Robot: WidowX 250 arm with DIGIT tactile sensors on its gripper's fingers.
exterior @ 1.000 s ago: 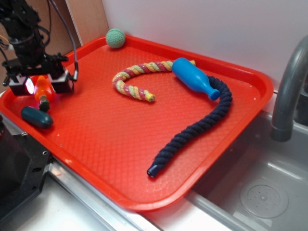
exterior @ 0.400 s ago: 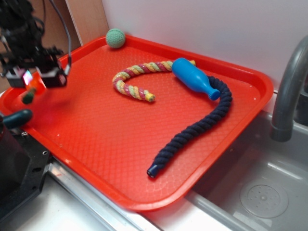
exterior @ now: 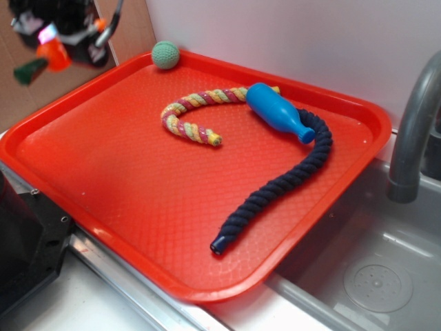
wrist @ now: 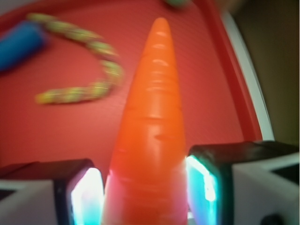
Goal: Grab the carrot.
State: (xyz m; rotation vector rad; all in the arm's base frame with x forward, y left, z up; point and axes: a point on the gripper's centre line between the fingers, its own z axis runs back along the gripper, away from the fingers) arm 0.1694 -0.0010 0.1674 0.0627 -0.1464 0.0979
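Orange and glossy, the carrot (wrist: pixel 152 126) looks like hard moulded plastic: light, rigid, and smooth enough to slip if pinched on its taper. The wrist view shows the gripper (wrist: pixel 145 192) clenched on the carrot's thick end, one of the fingers (wrist: pixel 82 197) on each side pressing against its widest part, with the pointed tip sticking out forward. That looks like the sensible place to hold it, since nearer the tip the narrowing cone would tend to squirt out of the grip. From the exterior view the carrot (exterior: pixel 47 55) hangs in the air off the upper left corner of the red tray (exterior: pixel 131 227), clear of its surface, dark green stem end (exterior: pixel 29 71) pointing down and left. The picture there is blurred. The blue bottle (exterior: pixel 275 110), striped rope (exterior: pixel 196 110), dark braided rope (exterior: pixel 275 189) and green knitted ball (exterior: pixel 165 54) lie on the tray, well apart from the carrot.
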